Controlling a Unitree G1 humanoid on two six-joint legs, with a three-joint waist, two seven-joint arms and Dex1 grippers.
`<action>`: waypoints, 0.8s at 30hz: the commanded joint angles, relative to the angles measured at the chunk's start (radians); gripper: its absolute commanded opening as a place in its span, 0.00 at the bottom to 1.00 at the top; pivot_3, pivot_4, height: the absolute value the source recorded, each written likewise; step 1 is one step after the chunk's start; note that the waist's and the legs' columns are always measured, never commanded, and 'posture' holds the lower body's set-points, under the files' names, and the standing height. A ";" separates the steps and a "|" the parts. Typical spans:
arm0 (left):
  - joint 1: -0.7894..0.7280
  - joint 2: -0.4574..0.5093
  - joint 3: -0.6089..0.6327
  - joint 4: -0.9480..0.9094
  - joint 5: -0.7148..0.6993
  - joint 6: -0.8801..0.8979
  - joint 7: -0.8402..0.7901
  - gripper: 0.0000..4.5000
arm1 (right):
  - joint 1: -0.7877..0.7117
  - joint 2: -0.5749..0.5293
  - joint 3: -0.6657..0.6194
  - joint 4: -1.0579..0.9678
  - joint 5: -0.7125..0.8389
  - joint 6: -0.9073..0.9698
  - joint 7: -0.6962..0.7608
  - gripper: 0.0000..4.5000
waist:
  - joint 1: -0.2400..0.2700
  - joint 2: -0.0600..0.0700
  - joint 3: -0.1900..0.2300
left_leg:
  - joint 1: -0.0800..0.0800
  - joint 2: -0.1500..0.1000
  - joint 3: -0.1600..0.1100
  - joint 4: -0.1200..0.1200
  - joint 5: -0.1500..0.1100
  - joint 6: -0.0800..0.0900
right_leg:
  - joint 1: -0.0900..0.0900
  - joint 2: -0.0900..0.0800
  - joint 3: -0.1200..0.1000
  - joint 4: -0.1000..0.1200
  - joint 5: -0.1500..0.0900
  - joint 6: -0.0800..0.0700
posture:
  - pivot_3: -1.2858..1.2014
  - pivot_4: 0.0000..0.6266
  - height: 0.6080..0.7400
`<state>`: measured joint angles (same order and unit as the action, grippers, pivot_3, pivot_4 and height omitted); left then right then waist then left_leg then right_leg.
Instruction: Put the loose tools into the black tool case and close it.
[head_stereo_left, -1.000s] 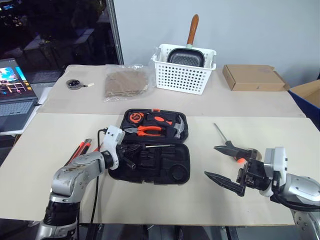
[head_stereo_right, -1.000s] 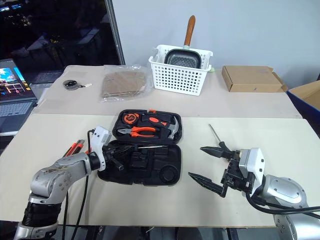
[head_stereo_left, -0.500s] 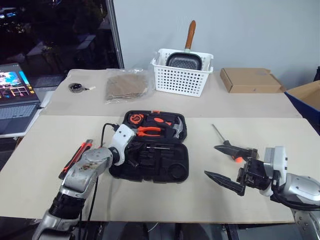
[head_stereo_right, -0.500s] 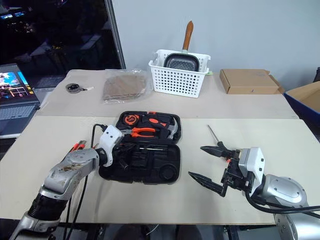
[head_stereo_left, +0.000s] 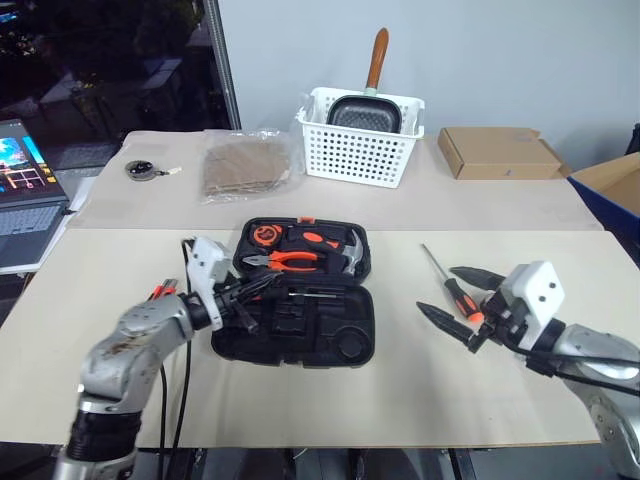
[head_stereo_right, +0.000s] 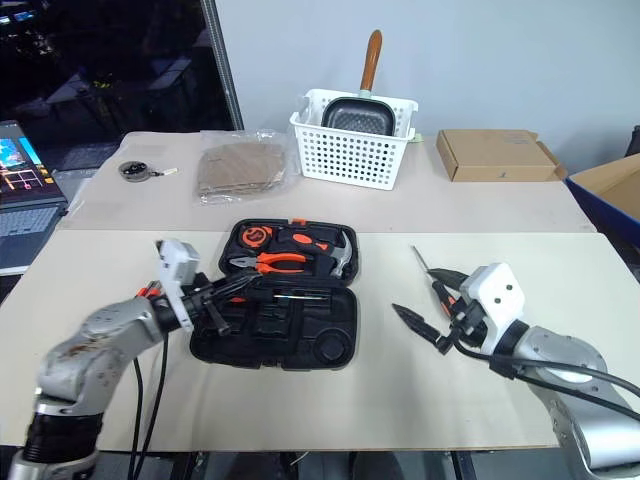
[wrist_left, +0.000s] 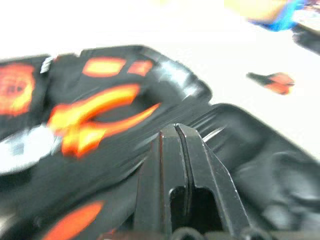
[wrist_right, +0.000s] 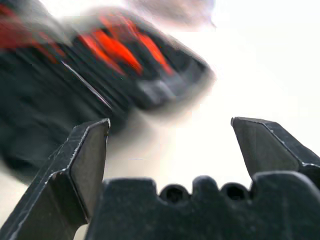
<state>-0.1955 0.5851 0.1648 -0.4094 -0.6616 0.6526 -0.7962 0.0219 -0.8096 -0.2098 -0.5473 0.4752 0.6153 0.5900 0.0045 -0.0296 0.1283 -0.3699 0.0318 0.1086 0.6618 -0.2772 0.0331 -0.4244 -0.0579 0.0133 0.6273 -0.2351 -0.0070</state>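
Observation:
The black tool case lies open at the table's middle, with pliers and a hammer in its far half and a thin screwdriver in its near half. My left gripper hovers over the case's left edge, shut, with nothing between its fingers. To the right of the case lies an orange-and-black screwdriver. My right gripper stands open, one finger on each side of that screwdriver's handle. An orange tool peeks out beside my left arm.
At the back stand a white basket holding a pan, a flat cardboard box and a plastic bag. A laptop sits at the far left and a blue bin at the right edge.
My left gripper has lifted up off the case's left side. My right gripper has moved forward and tipped down, so its open fingers now flank the screwdriver's handle.

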 joint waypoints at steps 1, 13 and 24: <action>0.002 0.062 0.021 -0.124 -0.085 -0.001 -0.085 0.46 | -0.077 -0.052 0.032 0.074 -0.041 0.079 -0.001 1.00 | 0.000 0.000 0.000 | 0.000 0.000 0.000 0.000 0.000 0.000 | 0.000 0.001 0.000 -0.001 0.000 0.000 | 0.52 0.24 1.00; 0.133 0.238 0.147 -0.358 -0.328 0.122 -0.050 0.99 | -0.418 -0.125 0.196 0.294 -0.038 0.559 0.012 1.00 | -0.011 0.000 0.001 | 0.000 -0.001 0.000 0.000 -0.002 0.003 | 0.001 0.002 0.000 -0.001 -0.001 0.003 | 0.52 0.24 1.00; 0.217 0.276 0.205 -0.416 -0.358 0.096 -0.001 1.00 | -0.545 -0.041 0.355 0.513 -0.134 0.522 0.020 0.73 | -0.016 0.000 0.001 | 0.000 -0.002 0.001 0.000 -0.002 0.003 | 0.001 0.003 0.000 -0.001 -0.001 0.003 | 0.52 0.24 1.00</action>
<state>0.0182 0.8570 0.3544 -0.7956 -1.0031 0.7673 -0.8112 -0.5111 -0.8519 0.1365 -0.0417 0.3669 1.1760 0.6063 -0.0115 -0.0297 0.1295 -0.3695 0.0297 0.1095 0.6618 -0.2788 0.0360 -0.4236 -0.0551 0.0131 0.6265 -0.2363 -0.0044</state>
